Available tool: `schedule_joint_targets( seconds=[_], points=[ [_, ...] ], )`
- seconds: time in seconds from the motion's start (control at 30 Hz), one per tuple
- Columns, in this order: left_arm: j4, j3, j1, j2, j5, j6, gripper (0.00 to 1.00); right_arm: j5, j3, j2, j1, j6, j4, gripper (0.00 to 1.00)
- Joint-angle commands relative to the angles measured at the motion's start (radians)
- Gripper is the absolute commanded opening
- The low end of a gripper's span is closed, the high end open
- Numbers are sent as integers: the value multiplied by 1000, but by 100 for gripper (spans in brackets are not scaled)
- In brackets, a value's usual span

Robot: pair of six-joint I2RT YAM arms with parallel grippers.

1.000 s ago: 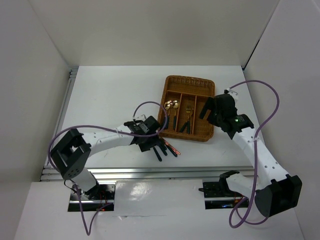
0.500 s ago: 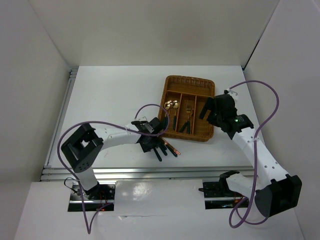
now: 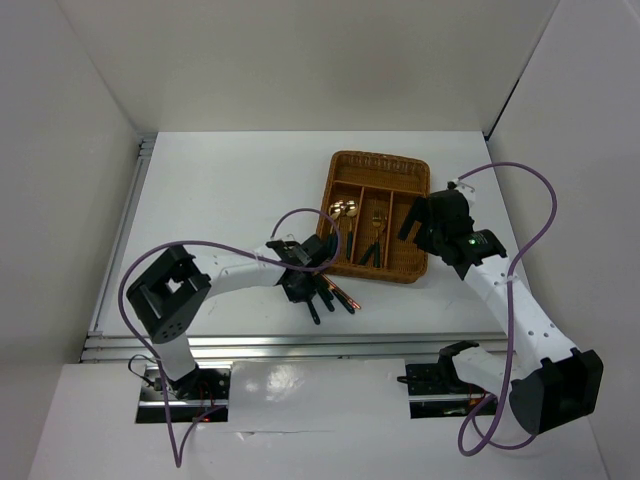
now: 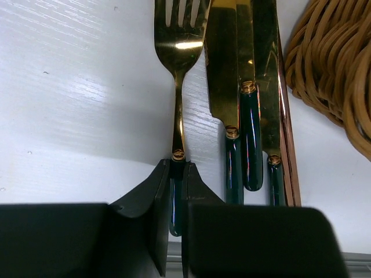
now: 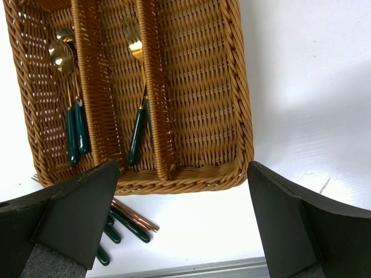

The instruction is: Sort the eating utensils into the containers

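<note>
Left wrist view: left gripper [image 4: 176, 200] clamped on fork [image 4: 178, 75] handle, fork flat on table [image 4: 75, 87] beside 3 knives [image 4: 246, 87], near tray [image 4: 342, 69]. Lift straight, keep clear of knives, carry to tray's fork slot. Right gripper [image 5: 179, 214] wide apart above tray.

Left gripper [image 4: 177, 178] now a little lower than a second ago, down at the loose cutlery, jaws drawn in from wide apart to pinched on the dark handle of the fork [image 4: 181, 52], which lies at 9 o'clock of the knives [image 4: 223, 69]
</note>
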Motion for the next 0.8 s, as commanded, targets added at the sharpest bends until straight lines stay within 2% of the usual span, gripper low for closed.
schedule_joint_targets(
  seconds=[0.0,0.13,0.23,0.33,0.43,0.5,0.6,0.77],
  points=[
    [-48,0,-4,42,-4,20,0,33,1,-31,-6,-12,26,100],
    [-100,21,-4,-34,-51,61,0,33,20,-31,-6,-12,14,100],
    [-136,72,-4,-130,-94,185,0,33,29,-31,-6,-12,14,100],
    [-212,118,-4,-184,-119,246,0,33,29,-31,-6,-12,14,100],
    [-228,182,-4,-250,-128,363,0,33,38,-31,-6,-12,14,100],
    [-208,253,-4,-273,-82,501,0,42,47,-31,-6,-12,14,100],
    [-135,386,-4,-255,3,674,0,51,56,-21,-6,-12,14,100],
    [-39,587,-4,-78,135,831,0,62,57,11,-15,-21,23,100]
  ],
)
